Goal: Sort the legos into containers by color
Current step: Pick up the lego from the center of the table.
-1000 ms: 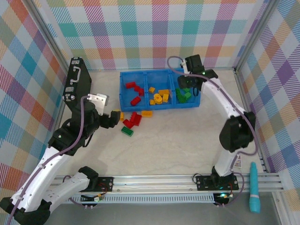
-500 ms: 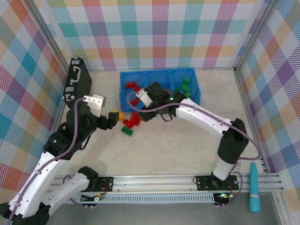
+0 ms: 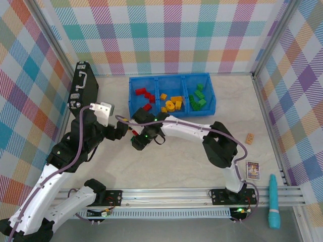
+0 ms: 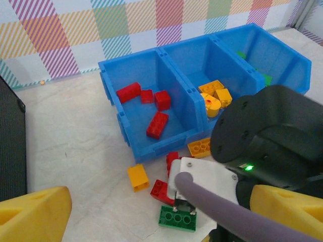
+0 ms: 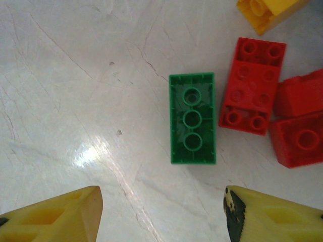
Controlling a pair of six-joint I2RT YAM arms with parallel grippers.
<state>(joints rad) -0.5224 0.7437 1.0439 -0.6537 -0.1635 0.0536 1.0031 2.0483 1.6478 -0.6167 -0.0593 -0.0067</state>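
**Green lego being straddled from above by right jaws**

The right gripper (image 5: 161,197) is being held above the bench (image 5: 75,75) with its jaws spread wide. Beneath it a green lego (image 5: 192,118) is lying underside up, just beside red legos (image 5: 252,85) and near the blue bin (image 3: 207,111). The left gripper (image 3: 122,128) is being held close by, jaws released and grasping nothing.

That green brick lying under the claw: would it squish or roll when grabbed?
Probably stiff: the green brick looks like hard moulded plastic. Flat and boxy, hollow side up, it should slide, not roll. Its smooth sides might slip in the right gripper.
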